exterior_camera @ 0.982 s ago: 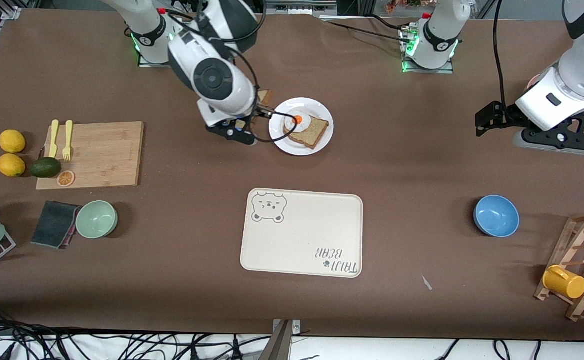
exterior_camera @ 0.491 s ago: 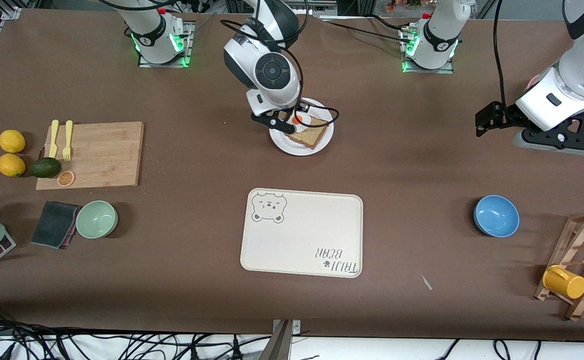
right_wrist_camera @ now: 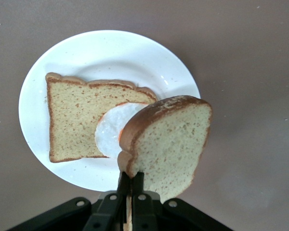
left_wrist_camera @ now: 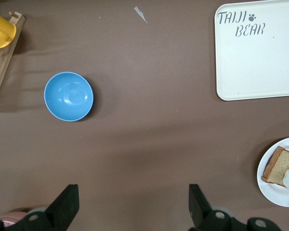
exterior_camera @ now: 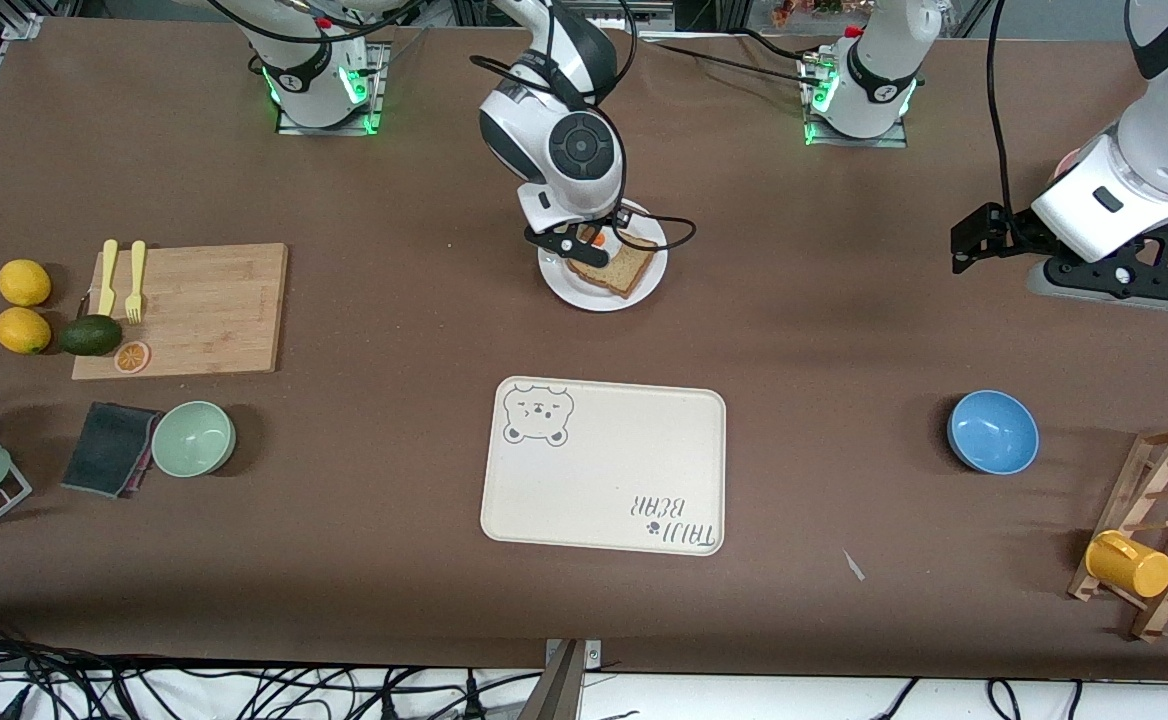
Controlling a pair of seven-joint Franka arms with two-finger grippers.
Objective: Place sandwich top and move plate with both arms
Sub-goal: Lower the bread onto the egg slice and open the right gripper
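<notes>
My right gripper (right_wrist_camera: pixel 131 179) is shut on one edge of the sandwich top (right_wrist_camera: pixel 171 144), a light brown speckled bread slice. It holds the slice tilted on edge over the white plate (right_wrist_camera: pixel 111 53). On the plate lies a bread slice (right_wrist_camera: pixel 72 115) bearing a fried egg (right_wrist_camera: pixel 111 132). In the front view the right gripper (exterior_camera: pixel 584 243) is over the plate (exterior_camera: pixel 569 290), at the side toward the right arm's end. My left gripper (exterior_camera: pixel 1114 283) waits open and empty over bare table at the left arm's end; its fingertips (left_wrist_camera: pixel 70 192) stand wide apart.
A cream bear tray (exterior_camera: pixel 604 465) lies nearer the front camera than the plate. A blue bowl (exterior_camera: pixel 992 431) and a wooden rack with a yellow cup (exterior_camera: pixel 1129 563) are toward the left arm's end. A cutting board (exterior_camera: pixel 194 310), fruit and a green bowl (exterior_camera: pixel 193 438) are toward the right arm's end.
My right gripper has carried the sandwich top from beside the plate to over the plate and the egg slice. The left arm has not moved.
</notes>
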